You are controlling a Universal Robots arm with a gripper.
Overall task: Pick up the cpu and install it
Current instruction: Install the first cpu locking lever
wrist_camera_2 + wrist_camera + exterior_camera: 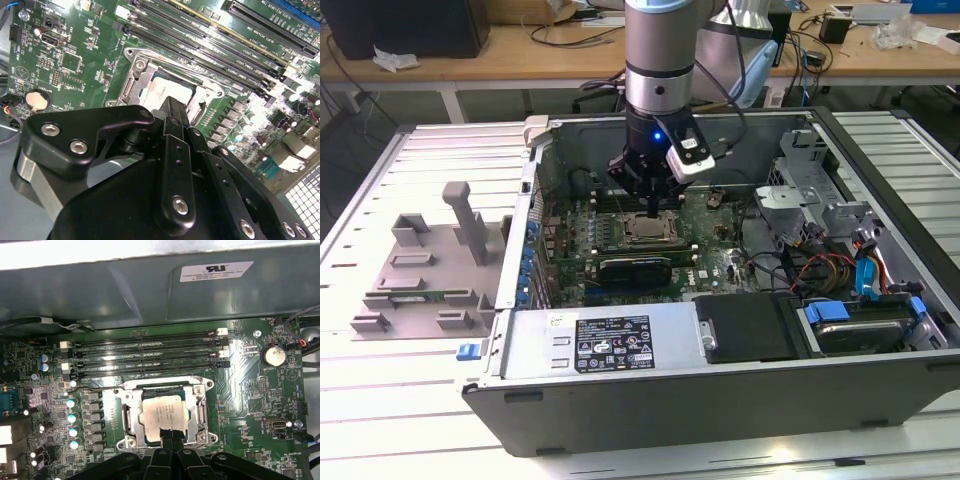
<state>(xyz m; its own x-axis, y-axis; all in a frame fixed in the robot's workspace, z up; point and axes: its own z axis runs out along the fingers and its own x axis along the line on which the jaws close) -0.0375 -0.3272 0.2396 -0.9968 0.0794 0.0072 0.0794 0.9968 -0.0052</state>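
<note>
The cpu (161, 412), a silvery square chip, lies flat inside the open metal-framed socket (126, 416) of the green motherboard (725, 255). It also appears in the exterior view (646, 229) and in the second wrist view (167, 91). My gripper (650, 208) hangs straight down over it inside the open computer case (720, 400). In both wrist views the two black fingertips (165, 433) are pressed together at one edge of the chip (172, 104), with nothing between them. Whether they touch the chip I cannot tell.
Black memory slots (145, 352) run beside the socket, close to the case wall (150, 290). A power supply (610, 342), a drive bay (855, 325) and coloured cables (830, 268) fill the near and right side. A grey fixture (430, 270) sits on the table at the exterior view's left.
</note>
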